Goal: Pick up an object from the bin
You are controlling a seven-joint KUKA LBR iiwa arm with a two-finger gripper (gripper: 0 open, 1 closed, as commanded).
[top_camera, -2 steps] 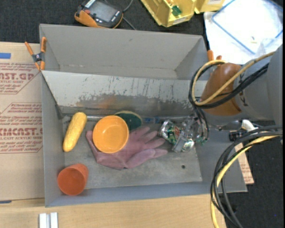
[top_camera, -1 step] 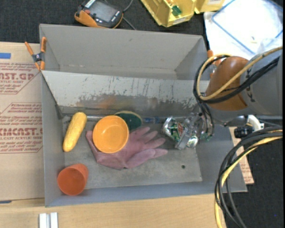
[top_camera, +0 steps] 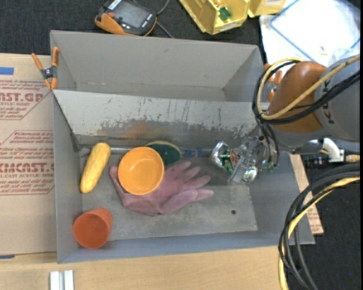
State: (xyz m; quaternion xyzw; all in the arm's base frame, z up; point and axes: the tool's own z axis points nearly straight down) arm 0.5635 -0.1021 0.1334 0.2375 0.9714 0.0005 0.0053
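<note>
Five things lie in the grey metal bin point(top_camera: 169, 71), all on the left and middle of its floor. A yellow corn-shaped piece point(top_camera: 95, 167) rests at the left, and an orange cup point(top_camera: 92, 228) sits in the near left corner. An orange bowl point(top_camera: 141, 171) lies on the wrist of a pink rubber glove point(top_camera: 175, 192), and a dark green thing point(top_camera: 168, 152) is half hidden behind the bowl.

The gripper point(top_camera: 239, 162) is low over the right part of the floor, near the foot of the far wall. The glove's fingertips are just to its left. Whether the claw is wide, narrow or holding anything cannot be told.

The floor is dull grey and scuffed. The sloping far wall carries a band of scratches and rusty smears.

Behind the gripper is the arm's orange cover point(top_camera: 297, 95), with black and yellow cables point(top_camera: 302, 222) looping at the right.

Beyond the bin lies dark flooring point(top_camera: 24, 17) with yellow plastic boxes point(top_camera: 212, 5) and an orange and black device point(top_camera: 126, 17). Pale wood point(top_camera: 169, 267) runs along the near side.
</note>
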